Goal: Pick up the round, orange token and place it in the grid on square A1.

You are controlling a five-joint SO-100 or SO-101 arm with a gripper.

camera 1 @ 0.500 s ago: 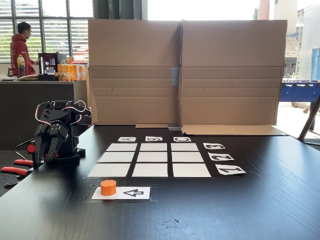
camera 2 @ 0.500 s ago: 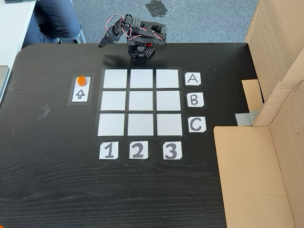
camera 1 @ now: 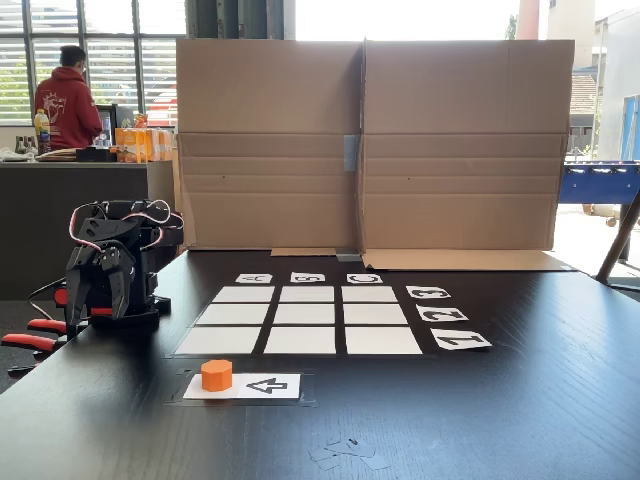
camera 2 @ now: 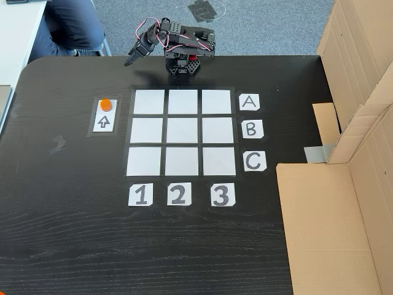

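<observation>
The orange token (camera 1: 216, 374) (camera 2: 105, 104) rests on one end of a white card with a black arrow, beside the grid (camera 1: 300, 322) (camera 2: 182, 132). Square A1 (camera 1: 218, 341) (camera 2: 149, 102) is the corner cell nearest the token and lies bare. The black arm is folded up at the table's edge, left of the grid in a fixed view (camera 1: 110, 270) and above it in the other. My gripper (camera 1: 98, 305) (camera 2: 128, 62) hangs off that arm, well away from the token. Its fingers are open with nothing between them.
Tall cardboard walls (camera 1: 365, 140) (camera 2: 350, 153) border the far side of the grid. Number and letter cards (camera 2: 177, 194) edge it. A person sits at the table's corner (camera 2: 67, 24). Another person (camera 1: 66, 100) stands far behind. Red clamps (camera 1: 35, 335) hold the arm's base.
The gripper has tilted slightly, its tip swinging a little toward the token side. The person in the background has stepped to the right and turned away. Token and cards are unmoved.
</observation>
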